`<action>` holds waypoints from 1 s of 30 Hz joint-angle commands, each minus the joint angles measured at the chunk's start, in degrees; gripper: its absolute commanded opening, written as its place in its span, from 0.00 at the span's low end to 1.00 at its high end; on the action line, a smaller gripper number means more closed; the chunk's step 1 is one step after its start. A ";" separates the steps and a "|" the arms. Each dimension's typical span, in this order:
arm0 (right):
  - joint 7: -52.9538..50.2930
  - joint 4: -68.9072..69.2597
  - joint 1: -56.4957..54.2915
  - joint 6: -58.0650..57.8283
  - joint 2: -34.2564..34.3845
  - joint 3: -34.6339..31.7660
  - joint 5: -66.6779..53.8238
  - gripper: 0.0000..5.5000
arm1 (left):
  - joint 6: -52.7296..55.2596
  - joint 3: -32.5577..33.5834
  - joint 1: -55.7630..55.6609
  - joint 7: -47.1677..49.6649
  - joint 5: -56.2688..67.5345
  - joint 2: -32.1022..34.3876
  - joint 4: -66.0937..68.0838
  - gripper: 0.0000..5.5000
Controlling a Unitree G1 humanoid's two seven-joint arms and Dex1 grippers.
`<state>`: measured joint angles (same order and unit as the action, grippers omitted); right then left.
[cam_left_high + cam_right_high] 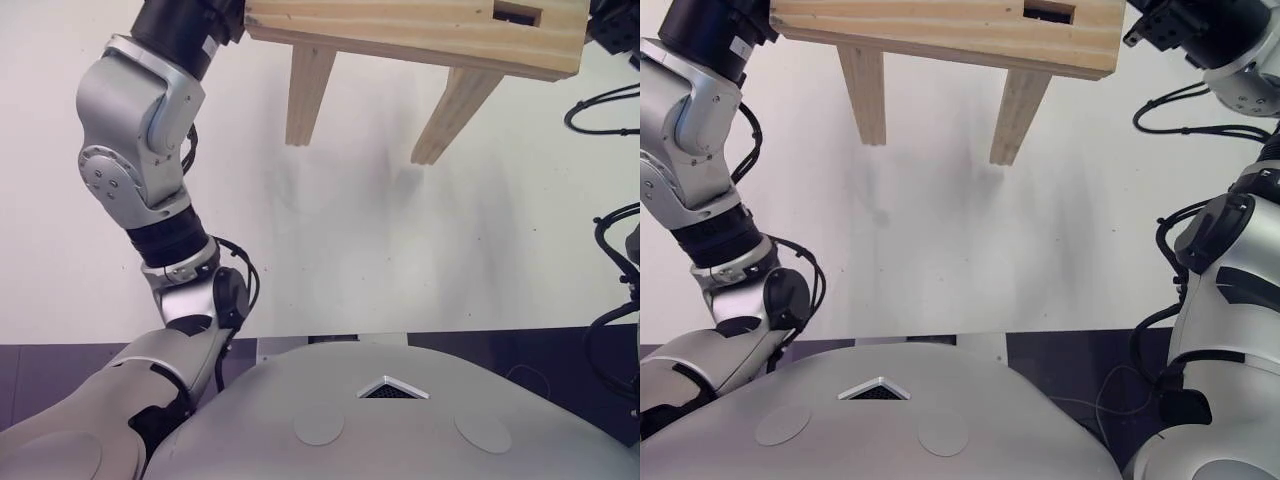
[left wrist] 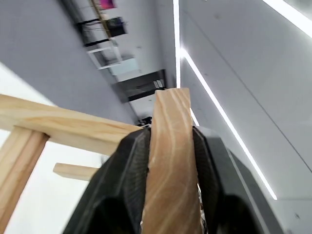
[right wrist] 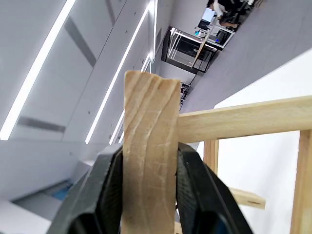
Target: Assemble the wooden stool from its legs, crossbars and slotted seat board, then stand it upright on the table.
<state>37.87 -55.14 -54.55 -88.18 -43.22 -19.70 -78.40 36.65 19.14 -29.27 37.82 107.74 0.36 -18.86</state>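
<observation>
I count one stool (image 1: 420, 35), two legs (image 1: 308, 90) showing, held over the table (image 1: 330, 260). Left gripper (image 2: 170, 151) and right gripper (image 3: 148, 175) each clamp it. Open tabletop lies below.

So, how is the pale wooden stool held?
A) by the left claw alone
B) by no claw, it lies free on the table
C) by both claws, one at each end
C: the left claw and the right claw each clamp wood of the pale wooden stool.
</observation>
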 commanded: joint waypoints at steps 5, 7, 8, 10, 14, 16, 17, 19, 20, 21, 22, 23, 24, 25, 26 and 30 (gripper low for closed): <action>-55.34 59.16 26.72 22.97 31.52 -5.45 -34.60 0.26 | -0.74 -0.50 6.11 23.92 5.26 -1.40 -12.51 0.24; -57.20 63.12 32.71 23.54 29.69 -4.34 -34.60 0.26 | 6.22 1.06 10.25 16.73 5.26 5.70 -9.15 0.24; -58.82 64.84 34.54 24.35 29.73 -4.12 -34.60 0.26 | 8.16 1.51 11.17 14.59 5.26 7.65 -8.05 0.24; -63.32 68.10 35.53 27.58 31.87 -4.13 -34.60 0.26 | 11.46 2.30 12.54 10.62 5.26 10.75 -5.55 0.24; -76.03 77.73 31.93 39.35 39.41 -3.70 -34.60 0.42 | 16.04 4.15 13.93 4.57 5.26 15.87 -0.81 0.44; -84.18 81.91 28.30 46.06 43.56 -3.58 -34.60 0.50 | 17.49 5.06 13.80 2.39 5.26 17.61 1.52 0.51; -87.12 83.19 27.25 48.48 44.86 -3.87 -34.60 0.53 | 18.25 5.52 13.96 1.23 5.26 18.60 2.42 0.54; -90.14 84.19 27.09 50.26 45.50 -4.34 -34.60 0.60 | 19.48 6.65 13.90 -0.47 5.26 20.22 4.16 0.61; -90.69 83.82 28.14 49.78 44.87 -4.73 -34.60 0.65 | 20.28 7.42 13.51 -1.44 5.26 21.63 5.47 0.65; -90.67 83.40 29.76 48.82 43.65 -5.10 -34.60 0.68 | 21.04 7.95 12.78 -2.28 5.26 22.80 6.82 0.68; -90.35 83.06 31.48 47.81 42.38 -5.45 -34.60 0.71 | 21.67 8.26 11.97 -2.93 5.26 23.64 7.91 0.71; -89.44 82.45 33.55 46.28 40.58 -5.84 -34.60 0.72 | 22.17 8.46 11.32 -3.64 5.25 24.30 8.54 0.73; -88.40 81.98 35.31 44.96 38.92 -6.10 -34.60 0.72 | 22.54 8.54 10.69 -4.10 5.25 24.69 9.08 0.76; -86.84 81.62 37.52 43.52 36.94 -6.45 -34.60 0.72 | 22.81 8.86 9.99 -4.56 5.25 25.08 9.51 0.80; -85.14 81.38 39.77 42.18 34.80 -6.82 -34.60 0.72 | 23.10 9.19 9.10 -4.88 5.25 25.39 10.10 0.83; -78.87 81.13 44.13 39.93 28.63 -7.29 -34.60 0.72 | 22.78 9.66 5.21 -4.86 5.25 24.76 10.26 0.97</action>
<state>-44.20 25.41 -10.15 -47.17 -12.62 -27.53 -112.25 59.49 28.73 -21.60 32.89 113.77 25.07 -8.56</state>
